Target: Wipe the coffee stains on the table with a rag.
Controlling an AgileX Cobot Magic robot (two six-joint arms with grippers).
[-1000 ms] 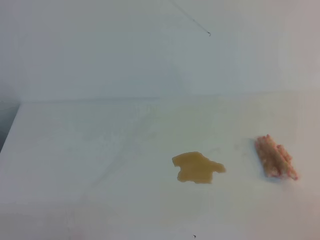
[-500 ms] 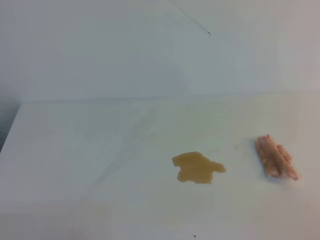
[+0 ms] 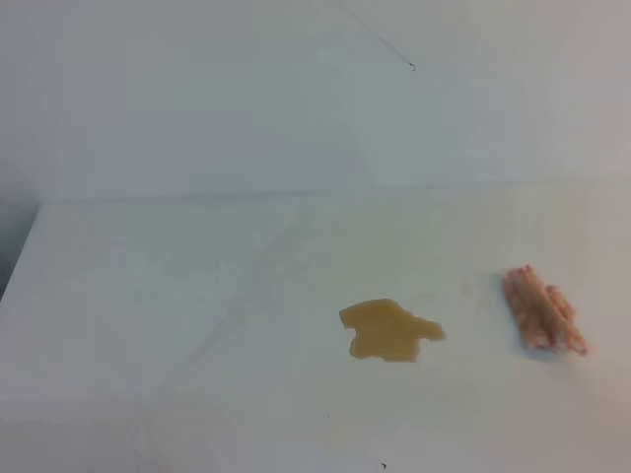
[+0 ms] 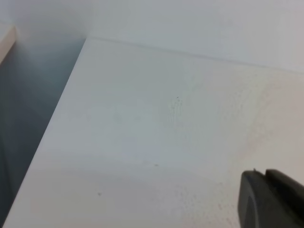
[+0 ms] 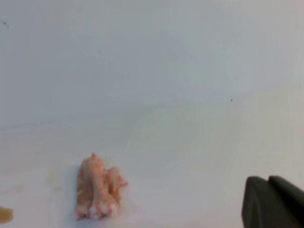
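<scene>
The coffee stain (image 3: 389, 331) is a flat tan-yellow blotch on the white table (image 3: 197, 296), right of centre. The pinkish-salmon rag (image 3: 542, 309) lies bunched to the right of the stain, with a gap between them. Neither gripper shows in the exterior high view. In the right wrist view the rag (image 5: 99, 187) lies at lower left, a sliver of the stain (image 5: 4, 214) sits at the left edge, and two black fingertips show at the bottom right, well away from the rag. In the left wrist view two black fingertips show over bare table (image 4: 156, 123).
The table's left edge (image 4: 52, 118) drops to a dark gap beside it. A white wall (image 3: 296, 99) rises behind the table. A thin dark line (image 3: 380, 39) runs down the wall.
</scene>
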